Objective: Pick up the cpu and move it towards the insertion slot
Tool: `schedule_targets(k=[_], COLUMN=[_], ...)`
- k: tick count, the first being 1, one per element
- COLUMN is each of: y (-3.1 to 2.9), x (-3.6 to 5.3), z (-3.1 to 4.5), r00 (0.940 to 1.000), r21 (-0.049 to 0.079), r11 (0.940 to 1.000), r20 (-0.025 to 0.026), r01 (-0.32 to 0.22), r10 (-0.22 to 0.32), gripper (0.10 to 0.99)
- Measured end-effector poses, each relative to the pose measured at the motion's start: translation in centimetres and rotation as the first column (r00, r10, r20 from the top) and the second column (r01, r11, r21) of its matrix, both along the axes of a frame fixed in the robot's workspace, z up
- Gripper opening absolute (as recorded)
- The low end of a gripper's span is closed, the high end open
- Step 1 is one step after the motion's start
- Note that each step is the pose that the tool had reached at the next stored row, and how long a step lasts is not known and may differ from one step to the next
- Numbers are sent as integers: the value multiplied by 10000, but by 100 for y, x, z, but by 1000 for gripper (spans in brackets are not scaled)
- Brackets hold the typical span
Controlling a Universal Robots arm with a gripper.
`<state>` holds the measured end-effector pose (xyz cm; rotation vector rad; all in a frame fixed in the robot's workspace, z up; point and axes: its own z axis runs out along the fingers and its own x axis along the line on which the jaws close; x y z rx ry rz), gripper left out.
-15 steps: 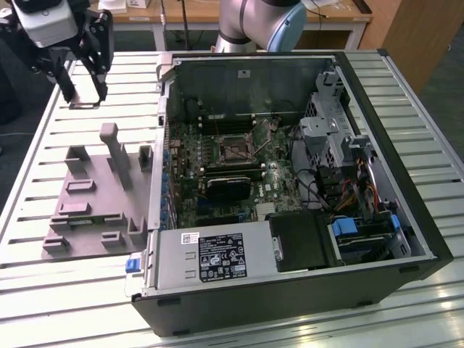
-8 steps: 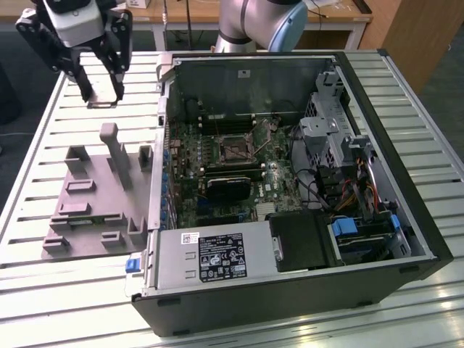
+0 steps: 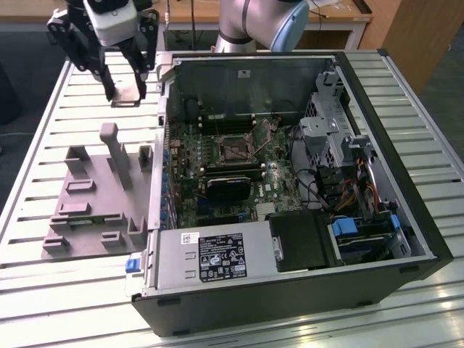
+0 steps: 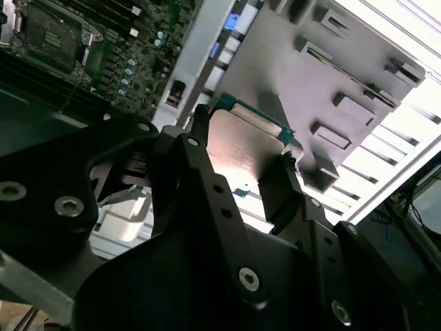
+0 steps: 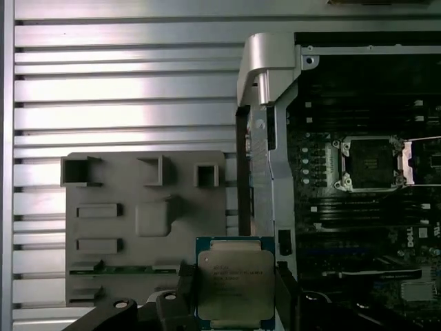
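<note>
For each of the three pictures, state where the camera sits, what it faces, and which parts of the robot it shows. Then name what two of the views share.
Exterior view: off the arm, above the slatted table, looking down at the open computer case; shows the arm and gripper.
First wrist view: on the arm, looking down past the chip at the grey fixture and socket.
Second wrist view: on the arm, close behind the fingers clamping the chip.
Shared: both wrist views show the held chip, fixture and socket.

- We see a robotics lab or workshop bench: a slatted aluminium table (image 3: pixel 435 181).
- On it lie an opened computer case (image 3: pixel 290 217) and a grey fixture plate (image 3: pixel 94 203).
- Wooden furniture (image 3: pixel 406 29) stands behind.
</note>
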<state>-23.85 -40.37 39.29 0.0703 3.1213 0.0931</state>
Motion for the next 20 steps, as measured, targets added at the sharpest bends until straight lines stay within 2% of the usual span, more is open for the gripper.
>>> schedule_targets(k=[16,18,20], y=[0,0,0], x=[728,910,1002], z=[-1,-2,-2], r00=[10000,10000,10000], r21=[1,1,1], r11=[10000,10000,10000], r20=[-9,-8,-9], r01=[0,0,-1], r10=[0,0,1], gripper=[537,537,537])
